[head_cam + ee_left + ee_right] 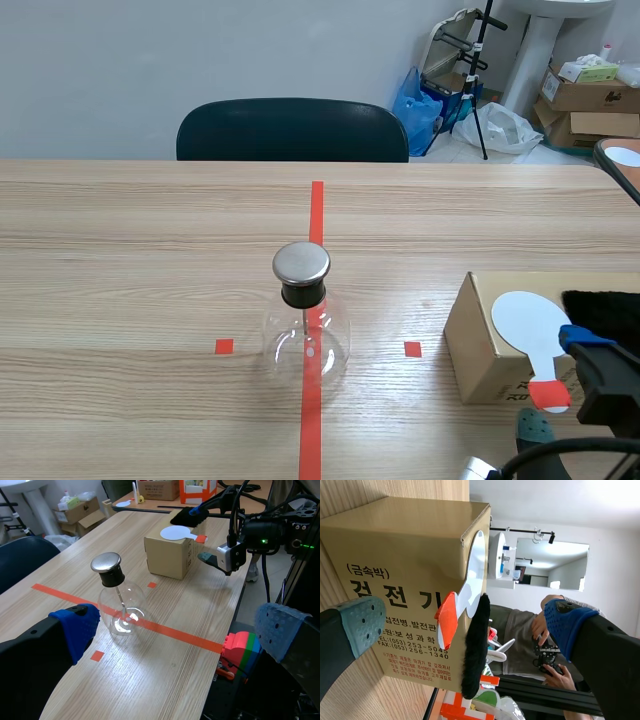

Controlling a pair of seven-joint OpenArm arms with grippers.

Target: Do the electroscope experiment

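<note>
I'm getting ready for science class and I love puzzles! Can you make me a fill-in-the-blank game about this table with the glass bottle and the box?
1. The glass flask wears a shiny round cap made of ___.
2. The white paddle lies on top of the cardboard ___.
3. The flask stands on a long tape line, between two small tape ___.
4. The left end effector and the right end effector are both ___, holding nothing.

Missing words: metal; box; squares; open.
</note>
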